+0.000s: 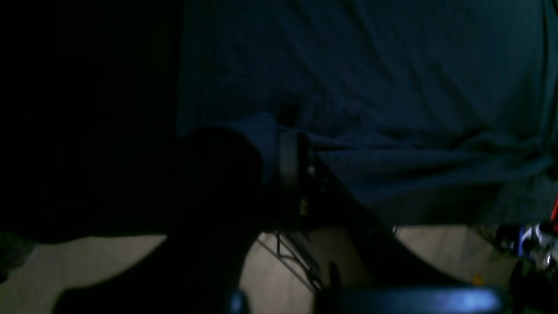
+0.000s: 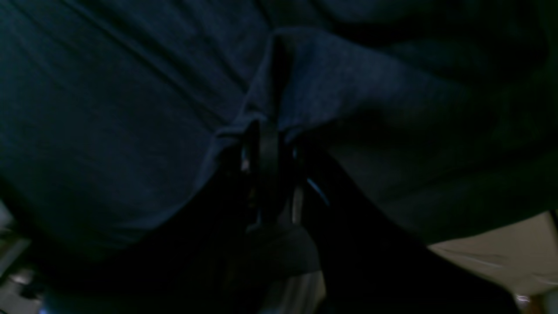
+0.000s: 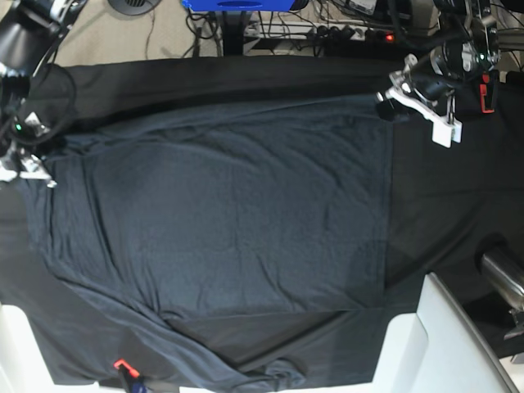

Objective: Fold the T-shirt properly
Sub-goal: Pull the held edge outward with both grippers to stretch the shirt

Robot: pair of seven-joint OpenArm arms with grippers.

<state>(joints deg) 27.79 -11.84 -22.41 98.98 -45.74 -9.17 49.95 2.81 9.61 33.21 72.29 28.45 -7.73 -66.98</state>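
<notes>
The T-shirt point(image 3: 221, 213) was plain dark slate-grey with a bluish cast and no print; the cloth point(image 3: 442, 205) over the surface was blacker; the floor point(image 3: 106, 37) was beige

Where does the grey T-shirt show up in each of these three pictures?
Left wrist: the T-shirt fills the upper right, its edge pinched in the left gripper.
Right wrist: it covers most of the picture, bunched at the right gripper in the middle.
Base: it lies spread across the black table cloth, filling the middle.
Shared landmark: the pale floor, seen along the bottom in both wrist views and at the base view's top left.
</notes>
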